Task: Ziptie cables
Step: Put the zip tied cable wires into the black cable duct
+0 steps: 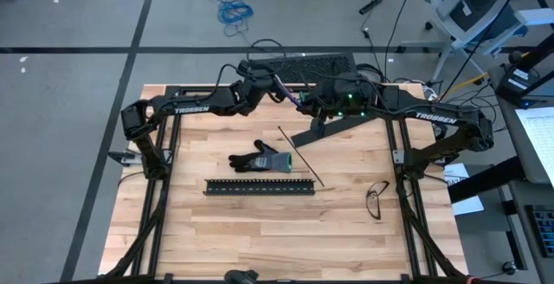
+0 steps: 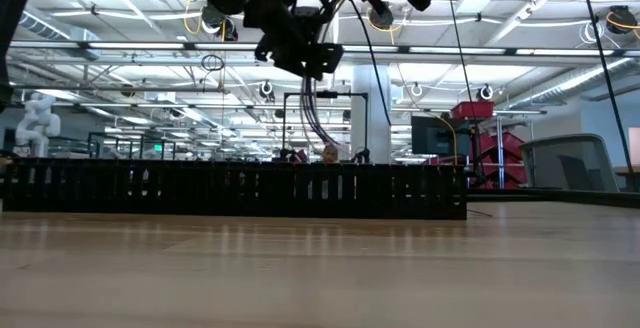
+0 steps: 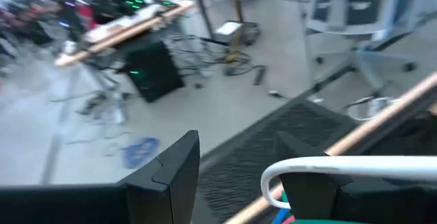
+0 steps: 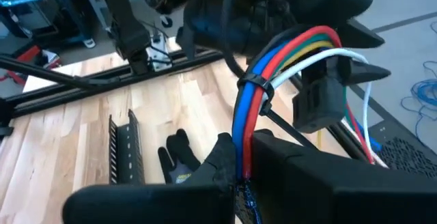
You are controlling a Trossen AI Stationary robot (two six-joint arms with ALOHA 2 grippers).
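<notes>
Above the far side of the bench [image 1: 260, 223], the cables [image 4: 247, 115] are held up by the tightly closed right gripper [image 1: 305, 102] alone, with the half-closed left gripper [image 1: 275, 87] empty, so they could slip out if pulled hard.

Cables [image 4: 254, 91]: blue, red, green, yellow and white strands running side by side; a black tie [image 4: 256, 85] cinched round them. White strand [image 3: 328, 167] loops pale against dark.

Worktop [image 1: 260, 223]: light wood, pale planks with faint butt-joint lines, black frame at the edges.

Slotted channel [image 1: 259, 186]: black, with a regular comb pattern of slots along its length.

Glove [image 1: 260, 159]: black fingers, grey back, green band at the cuff.

Thin rod [image 1: 301, 157]: dark, lying diagonal.

Glasses [image 1: 376, 199]: dark frame.

Arms: black, white lettering. Left pincer [image 3: 239, 183]: black fingers. Right pincer [image 4: 239, 183]: black.

Floor: grey, with a blue cord coil [image 1: 234, 11].
</notes>
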